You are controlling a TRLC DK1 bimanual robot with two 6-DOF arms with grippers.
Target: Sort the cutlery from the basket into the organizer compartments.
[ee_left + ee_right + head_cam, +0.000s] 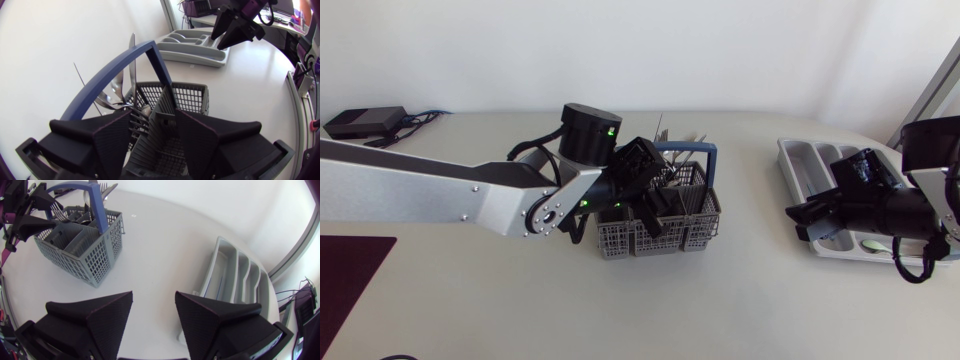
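Left arm: left gripper hangs over the grey basket, which stands about mid-desk. In the left wrist view its fingers are spread apart, one on each side of the basket's inner divider. I cannot tell whether either finger touches that wall. No piece of cutlery lies between them.

Cutlery stands upright in the compartment ahead of the left gripper, under the blue handle. A long knife blade rises above the handle, and fork tines show lower down beside it.

Right arm: right gripper hovers at one end of the grey organizer, on the desk's right side and well apart from the basket. Its fingers are apart with nothing between them, only bare desk underneath. In the right wrist view the organizer's long compartments lie just beside and ahead of one finger. At least one compartment visible there holds something thin.

Also on the desk: a black box with cables at the far left corner and a dark maroon mat at the near left.
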